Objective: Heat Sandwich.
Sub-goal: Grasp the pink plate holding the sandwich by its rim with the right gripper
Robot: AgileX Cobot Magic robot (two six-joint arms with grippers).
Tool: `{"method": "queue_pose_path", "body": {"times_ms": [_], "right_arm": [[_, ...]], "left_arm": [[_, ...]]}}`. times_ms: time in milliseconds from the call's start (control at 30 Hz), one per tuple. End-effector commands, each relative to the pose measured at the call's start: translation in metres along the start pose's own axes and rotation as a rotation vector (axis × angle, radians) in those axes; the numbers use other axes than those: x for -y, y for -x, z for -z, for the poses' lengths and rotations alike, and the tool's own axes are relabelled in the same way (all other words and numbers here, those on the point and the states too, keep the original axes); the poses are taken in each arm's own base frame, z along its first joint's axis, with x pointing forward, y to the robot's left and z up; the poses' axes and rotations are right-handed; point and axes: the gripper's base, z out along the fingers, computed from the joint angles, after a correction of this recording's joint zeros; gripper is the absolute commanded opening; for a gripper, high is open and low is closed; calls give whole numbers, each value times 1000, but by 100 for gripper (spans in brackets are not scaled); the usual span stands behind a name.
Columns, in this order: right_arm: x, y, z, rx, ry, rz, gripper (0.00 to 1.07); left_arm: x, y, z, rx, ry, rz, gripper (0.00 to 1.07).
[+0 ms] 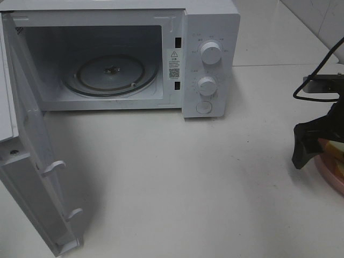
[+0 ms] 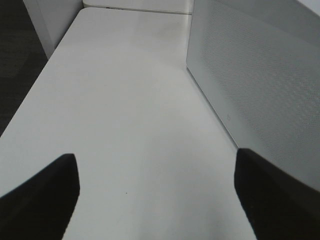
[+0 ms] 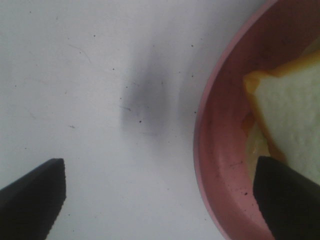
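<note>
White table (image 1: 177, 177) holds open microwave (image 1: 212, 32); tiled wall (image 1: 317, 16) behind. Left gripper (image 2: 156, 160) and right gripper (image 3: 160, 170) gape empty, right astride plate (image 3: 215, 150) rim by sandwich (image 3: 295, 110).

The high camera is looking steeply down on the open microwave (image 1: 123, 59) and the table (image 1: 188, 177) before it, the left wrist camera is skimming low beside a perforated white panel (image 2: 260, 75) (which part of the microwave, I cannot tell), and the right wrist camera is hanging close above the sandwich (image 3: 295, 115) and pink plate (image 3: 215, 150), which the high view is also catching to the right of the microwave.
</note>
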Motion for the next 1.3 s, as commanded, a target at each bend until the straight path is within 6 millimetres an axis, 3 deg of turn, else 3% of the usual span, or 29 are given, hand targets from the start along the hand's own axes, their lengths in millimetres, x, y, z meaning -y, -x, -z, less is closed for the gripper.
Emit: {"method": "queue_pose_path", "body": {"times_ms": [33, 1000, 1133, 1300], "right_arm": [[-1, 1, 2, 16, 3, 15, 97], [2, 8, -37, -25, 11, 14, 95], [3, 9, -37, -10, 8, 11, 92], [3, 10, -38, 0, 6, 8, 80]], "left_arm": [[0, -1, 1, 26, -5, 1, 80], [0, -1, 1, 26, -5, 1, 80], [0, -1, 1, 26, -5, 1, 80], [0, -1, 1, 26, -5, 1, 80]]}}
